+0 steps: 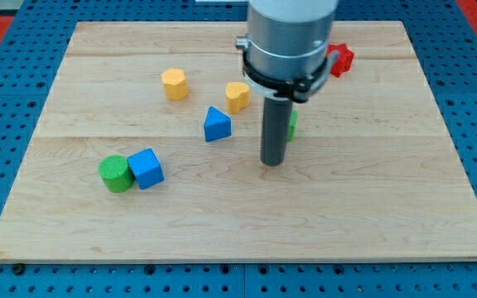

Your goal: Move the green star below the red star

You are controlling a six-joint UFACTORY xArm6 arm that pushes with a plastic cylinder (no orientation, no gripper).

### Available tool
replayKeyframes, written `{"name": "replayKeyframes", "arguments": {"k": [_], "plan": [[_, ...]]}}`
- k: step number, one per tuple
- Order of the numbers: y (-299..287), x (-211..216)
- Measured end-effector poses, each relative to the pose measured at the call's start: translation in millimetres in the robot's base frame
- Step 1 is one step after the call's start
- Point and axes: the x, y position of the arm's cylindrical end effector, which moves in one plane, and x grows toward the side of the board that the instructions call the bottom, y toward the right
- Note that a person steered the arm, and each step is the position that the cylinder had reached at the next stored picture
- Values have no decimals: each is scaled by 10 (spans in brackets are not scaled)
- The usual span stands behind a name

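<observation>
The green star (292, 125) is mostly hidden behind my rod; only a sliver shows at the rod's right edge, near the board's middle. The red star (340, 60) sits near the view's top, right of centre, partly hidden by the arm's grey body. My tip (272, 162) rests on the board just below and left of the green star, close to it; I cannot tell whether they touch.
A blue triangular block (216, 125) lies left of the rod. A yellow heart (238, 96) and a yellow hexagon (174, 84) lie above it. A green cylinder (115, 173) and a blue cube (146, 168) touch at the left. The wooden board (387, 207) sits on blue pegboard.
</observation>
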Motion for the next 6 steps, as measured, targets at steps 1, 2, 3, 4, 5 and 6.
{"name": "replayKeyframes", "arguments": {"k": [1, 2, 3, 4, 5, 6], "plan": [[-80, -241], [-19, -473], [329, -650], [543, -778], [628, -895], [598, -887]]}}
